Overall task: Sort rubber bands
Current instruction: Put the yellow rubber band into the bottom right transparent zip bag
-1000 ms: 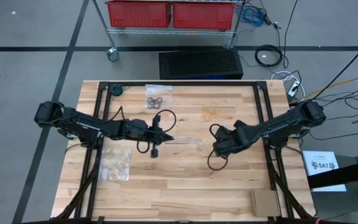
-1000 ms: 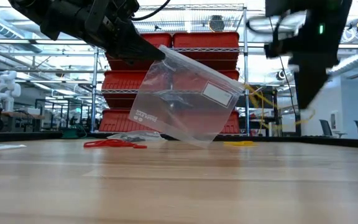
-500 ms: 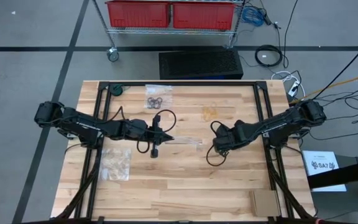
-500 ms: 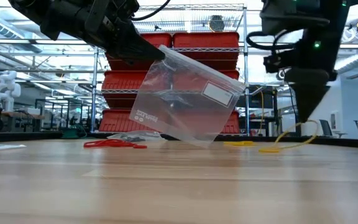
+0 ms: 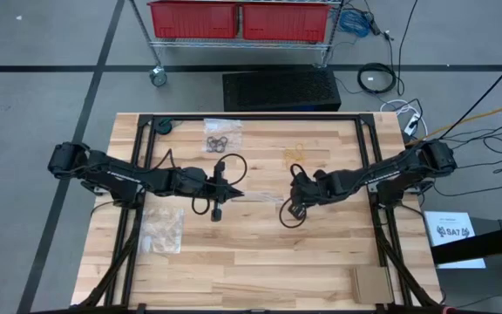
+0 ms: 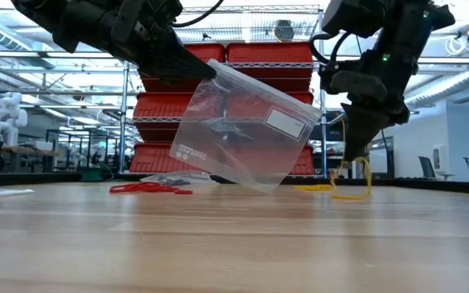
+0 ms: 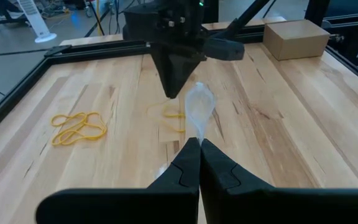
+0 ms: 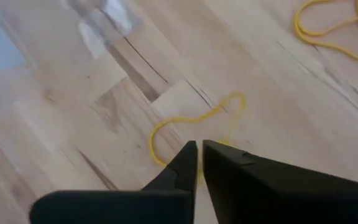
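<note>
The black bands [image 5: 217,139] blur together, too small to count

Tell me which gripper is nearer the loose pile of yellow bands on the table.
Right. The right gripper hangs just beside the yellow bands, a yellow band dangling from it. The left gripper, shut on the clear bag, sits farther off.

There are three clear bags: the held bag [image 6: 243,130], one [image 5: 222,133] beyond it carrying black bands [image 5: 217,141] too bunched to count, and one [image 5: 162,228] on its near side. One yellow band [image 6: 355,185] hangs just beside the held bag, and a loose yellow cluster [image 7: 78,126] of two or three loops lies farther off. Red bands [image 6: 149,188] form one small heap near it, number unclear. One cardboard box [image 5: 371,282] sits well apart. Two grippers, left [image 6: 206,69] and right [image 6: 357,159], flank the held bag.
</note>
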Controlling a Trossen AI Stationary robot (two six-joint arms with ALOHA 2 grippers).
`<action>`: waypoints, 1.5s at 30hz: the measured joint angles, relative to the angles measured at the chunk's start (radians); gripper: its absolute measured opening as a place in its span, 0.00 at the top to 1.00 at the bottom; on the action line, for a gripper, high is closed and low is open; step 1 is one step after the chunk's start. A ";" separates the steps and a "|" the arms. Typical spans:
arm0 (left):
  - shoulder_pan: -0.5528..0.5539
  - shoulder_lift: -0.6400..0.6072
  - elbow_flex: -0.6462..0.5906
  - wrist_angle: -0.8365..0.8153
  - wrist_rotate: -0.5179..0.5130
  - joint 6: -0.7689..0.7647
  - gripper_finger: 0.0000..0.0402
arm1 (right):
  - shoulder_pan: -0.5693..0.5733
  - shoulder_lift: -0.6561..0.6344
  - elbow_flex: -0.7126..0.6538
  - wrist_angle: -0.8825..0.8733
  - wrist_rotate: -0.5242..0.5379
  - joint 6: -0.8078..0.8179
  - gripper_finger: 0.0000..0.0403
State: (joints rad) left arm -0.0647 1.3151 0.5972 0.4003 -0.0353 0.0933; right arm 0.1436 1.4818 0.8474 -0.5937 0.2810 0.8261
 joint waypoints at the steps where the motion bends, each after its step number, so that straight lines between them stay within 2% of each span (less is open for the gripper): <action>1: 0.000 0.000 0.000 0.000 0.000 0.000 1.00 | 0.002 0.000 -0.005 0.007 0.000 0.004 0.93; 8: 0.000 0.000 0.000 0.000 0.000 0.000 1.00 | 0.009 0.001 -0.046 0.119 0.000 -0.044 0.73; 11: 0.000 0.000 0.000 0.000 0.000 0.000 1.00 | 0.009 0.001 -0.046 0.118 -0.003 -0.149 0.63; 14: 0.000 0.000 0.000 0.000 0.000 0.000 1.00 | 0.009 0.000 -0.046 0.097 -0.055 -0.268 0.55; 16: 0.000 0.000 0.000 0.000 0.000 0.000 1.00 | 0.003 0.000 -0.046 0.063 -0.080 -0.229 0.51; 18: 0.000 0.000 0.000 0.000 0.000 0.000 1.00 | -0.014 0.000 -0.045 0.020 -0.096 -0.109 0.48; 21: 0.000 0.000 0.000 0.001 0.000 0.000 1.00 | -0.026 0.000 -0.047 -0.030 -0.094 0.035 0.45; 27: 0.000 0.000 0.000 0.001 0.000 -0.001 1.00 | -0.061 0.006 -0.071 0.119 -0.106 0.270 0.44; 30: 0.000 0.000 0.000 0.001 0.000 -0.001 1.00 | -0.084 0.029 -0.073 0.105 -0.111 0.398 0.44; 37: 0.000 0.000 0.000 0.000 0.000 -0.001 1.00 | -0.102 0.120 -0.067 0.128 -0.101 0.368 0.44; 45: 0.000 0.000 0.000 0.001 0.000 0.000 1.00 | -0.067 0.117 0.007 0.101 -0.096 0.226 0.44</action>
State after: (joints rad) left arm -0.0647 1.3151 0.5972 0.4010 -0.0353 0.0929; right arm 0.0766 1.5986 0.8539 -0.4931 0.1849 1.0521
